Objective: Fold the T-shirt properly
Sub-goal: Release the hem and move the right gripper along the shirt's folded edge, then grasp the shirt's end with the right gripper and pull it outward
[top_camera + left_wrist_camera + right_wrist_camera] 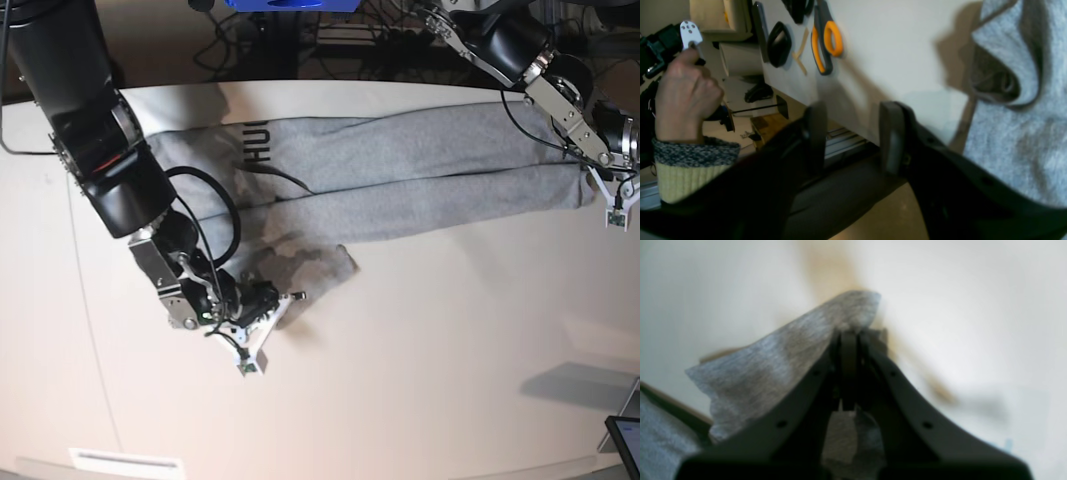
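The grey T-shirt (400, 170) lies stretched across the far part of the white table (430, 380), with black lettering (250, 135) showing near its left end. A crumpled flap (305, 265) of it reaches toward the front. My right gripper (290, 298) sits at that flap; in the right wrist view the right gripper (848, 340) is shut, with the T-shirt's fabric (773, 366) pinched between its jaws. My left gripper (608, 190) hovers at the shirt's right end. In the left wrist view the left gripper (853, 140) is open and holds nothing, and the T-shirt (1017, 140) lies just beside it.
Orange-handled scissors (826, 43) and dark objects (778, 43) lie on the table in the left wrist view. A person's hand (683, 96) is beyond the table edge. A tablet corner (625, 435) sits at the front right. Cables and a blue object (290, 5) are behind the table.
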You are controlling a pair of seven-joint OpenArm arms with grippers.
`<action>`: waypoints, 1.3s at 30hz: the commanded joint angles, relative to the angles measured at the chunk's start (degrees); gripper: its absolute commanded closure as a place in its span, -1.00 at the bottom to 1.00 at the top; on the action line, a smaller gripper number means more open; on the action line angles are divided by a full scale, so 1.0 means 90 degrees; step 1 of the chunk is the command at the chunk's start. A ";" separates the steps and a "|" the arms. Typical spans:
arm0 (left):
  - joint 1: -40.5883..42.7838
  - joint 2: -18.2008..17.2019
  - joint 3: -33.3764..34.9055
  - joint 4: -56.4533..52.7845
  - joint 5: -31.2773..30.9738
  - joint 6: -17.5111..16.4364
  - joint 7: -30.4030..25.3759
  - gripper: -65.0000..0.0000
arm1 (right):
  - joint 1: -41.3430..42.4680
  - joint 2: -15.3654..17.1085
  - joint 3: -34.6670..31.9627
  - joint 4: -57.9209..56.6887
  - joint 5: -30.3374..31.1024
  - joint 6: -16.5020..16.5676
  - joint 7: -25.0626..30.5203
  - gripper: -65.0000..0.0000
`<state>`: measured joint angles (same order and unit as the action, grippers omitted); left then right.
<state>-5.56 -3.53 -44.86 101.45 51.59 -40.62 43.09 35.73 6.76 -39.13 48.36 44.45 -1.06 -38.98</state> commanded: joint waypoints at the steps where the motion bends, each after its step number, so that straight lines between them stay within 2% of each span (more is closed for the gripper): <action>1: -0.0110 -0.0121 0.0018 0.0103 0.0055 0.0069 -0.0055 0.22 | 0.0099 0.0015 0.0006 0.0014 -0.0001 -0.0004 -0.0216 0.98; 7: -0.0129 -0.0121 0.0018 0.0103 0.0055 0.0069 -0.0055 0.22 | 0.0128 0.0025 0.0026 0.0073 0.0009 -0.0014 -0.0372 0.98; 10: -0.0129 -0.0121 0.0027 0.0103 0.0055 0.0069 -0.0055 0.22 | 0.0089 0.0025 0.0046 0.0541 0.0009 -0.0024 -0.0470 0.98; 17: -0.0139 -0.0121 0.0027 0.0093 0.0055 0.0069 -0.0055 0.22 | -0.0477 0.0093 0.1491 0.2046 -0.0040 -0.0034 -0.1515 0.98; 27: -0.0100 -0.0062 0.0467 0.0093 0.0065 0.0069 -0.0046 0.22 | -0.1357 0.0191 0.2829 0.3999 -0.0040 -0.0043 -0.2804 0.98; 28: -0.0119 -0.0062 0.0477 0.0093 0.0074 0.0069 -0.0046 0.22 | -0.1464 0.0191 0.2966 0.4185 -0.0030 -0.0092 -0.2931 0.98; 32: -0.0149 -0.0052 0.0506 0.0093 0.0055 0.0069 -0.0036 0.22 | -0.1904 0.0162 0.3415 0.5142 -0.0001 -0.0796 -0.3468 0.98; 39: -0.0373 -0.0033 0.0496 -0.0356 0.0084 0.0069 -0.0046 0.22 | -0.2665 0.0181 0.3679 0.5660 0.0009 -0.0835 -0.3586 0.98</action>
<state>-8.23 -3.09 -40.45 97.41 52.03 -40.60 43.05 9.89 8.40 -6.31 97.82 43.24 -8.69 -72.05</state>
